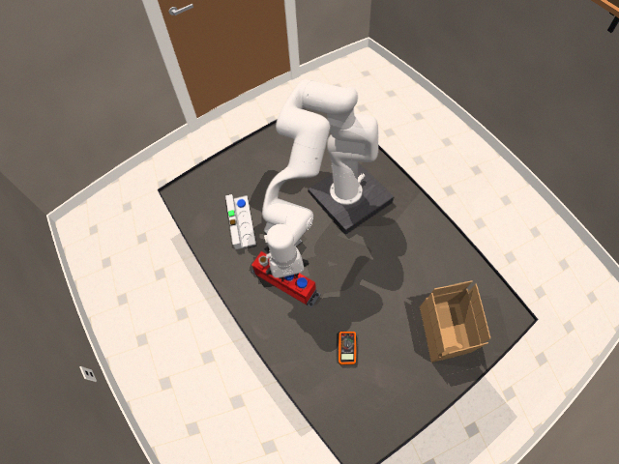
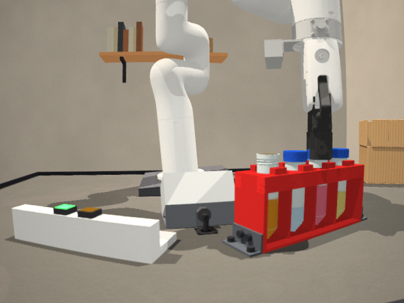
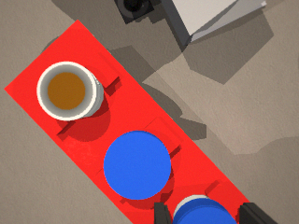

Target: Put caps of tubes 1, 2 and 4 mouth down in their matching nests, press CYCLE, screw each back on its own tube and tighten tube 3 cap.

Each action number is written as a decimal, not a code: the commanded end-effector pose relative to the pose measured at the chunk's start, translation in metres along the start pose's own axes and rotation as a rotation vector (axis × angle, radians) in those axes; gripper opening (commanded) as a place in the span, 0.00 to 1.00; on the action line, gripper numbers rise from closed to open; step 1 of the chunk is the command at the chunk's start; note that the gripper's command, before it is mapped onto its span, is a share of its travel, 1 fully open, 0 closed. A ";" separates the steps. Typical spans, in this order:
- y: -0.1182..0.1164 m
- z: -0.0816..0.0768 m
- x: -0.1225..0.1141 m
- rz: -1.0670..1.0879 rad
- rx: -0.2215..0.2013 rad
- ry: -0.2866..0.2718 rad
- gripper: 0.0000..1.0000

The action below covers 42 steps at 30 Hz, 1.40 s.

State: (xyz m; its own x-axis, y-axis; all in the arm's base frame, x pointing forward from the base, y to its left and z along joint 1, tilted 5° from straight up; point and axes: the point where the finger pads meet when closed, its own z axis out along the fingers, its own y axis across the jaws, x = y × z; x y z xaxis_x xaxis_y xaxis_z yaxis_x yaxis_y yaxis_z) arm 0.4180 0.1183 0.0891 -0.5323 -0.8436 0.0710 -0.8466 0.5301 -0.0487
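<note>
The red rack (image 2: pixel 251 202) (image 3: pixel 140 107) holds four tubes. My gripper (image 2: pixel 319 153) (image 3: pixel 204 216) straddles the blue cap of tube 2 (image 3: pixel 204 210), which sits on its tube. The fingers are open, with a small gap on each side of the cap. Tube 4 (image 3: pixel 68 90) (image 2: pixel 267 161) stands uncapped with amber liquid. Its blue cap (image 1: pixel 241 202) lies in the end nest of the white cap tray (image 1: pixel 236 240) (image 2: pixel 84 233). Tube 3's cap (image 3: pixel 136 164) (image 2: pixel 295 155) and tube 1's cap (image 2: pixel 340 152) (image 1: pixel 301 282) are on. The green lamp (image 2: pixel 64 206) (image 1: pixel 231 213) is lit; the amber lamp (image 2: pixel 89 210) is dark.
The grey-white key housing (image 2: pixel 196 192) (image 3: pixel 210 9) stands close behind the rack; its keys are hidden. A cardboard box (image 1: pixel 455 319) (image 2: pixel 381 149) and an orange multimeter (image 1: pixel 346 348) lie farther off on the dark mat. The arm's base plate (image 1: pixel 372 204) is behind.
</note>
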 end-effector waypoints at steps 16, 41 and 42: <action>-0.001 -0.002 -0.001 -0.802 0.006 -0.002 0.46; -0.001 -0.002 -0.001 -1.121 0.005 -0.002 0.00; -0.001 -0.002 -0.001 -1.121 0.005 -0.002 0.00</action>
State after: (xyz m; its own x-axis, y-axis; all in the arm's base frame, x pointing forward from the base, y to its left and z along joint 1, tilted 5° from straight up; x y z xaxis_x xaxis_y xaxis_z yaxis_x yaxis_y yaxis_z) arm 0.4182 0.1180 0.0898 0.5296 -0.8449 0.0751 -0.8483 -0.5279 0.0422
